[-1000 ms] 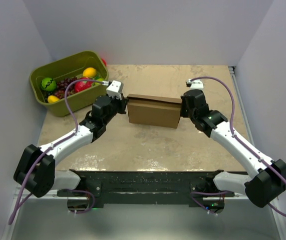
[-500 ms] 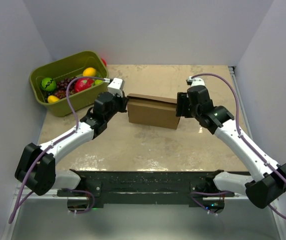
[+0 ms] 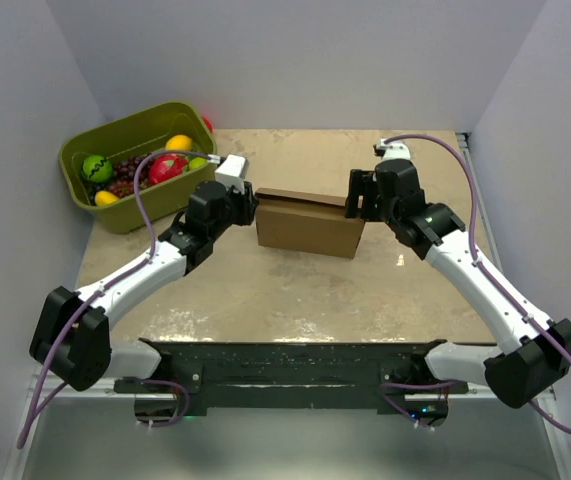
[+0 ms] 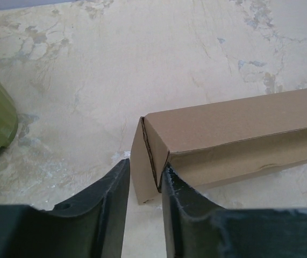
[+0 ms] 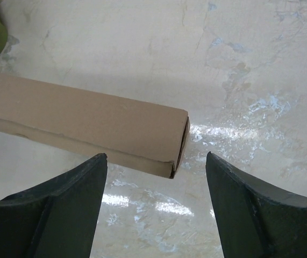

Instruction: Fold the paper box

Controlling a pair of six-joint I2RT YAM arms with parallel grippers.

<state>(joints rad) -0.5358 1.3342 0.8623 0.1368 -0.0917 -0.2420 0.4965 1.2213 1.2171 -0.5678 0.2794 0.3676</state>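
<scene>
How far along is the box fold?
Not done yet: the box stands open along its top as a shallow rectangle, both ends folded in. In hand: nothing gripped; the right gripper is wide open off one end, the left gripper slightly open at the other. Left: likely closing the top and backing away; the end seams look slightly gapped.

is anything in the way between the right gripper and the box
Nothing visible. The right gripper stands wide open facing the end of the paper box, and only bare table shows around that end.
</scene>
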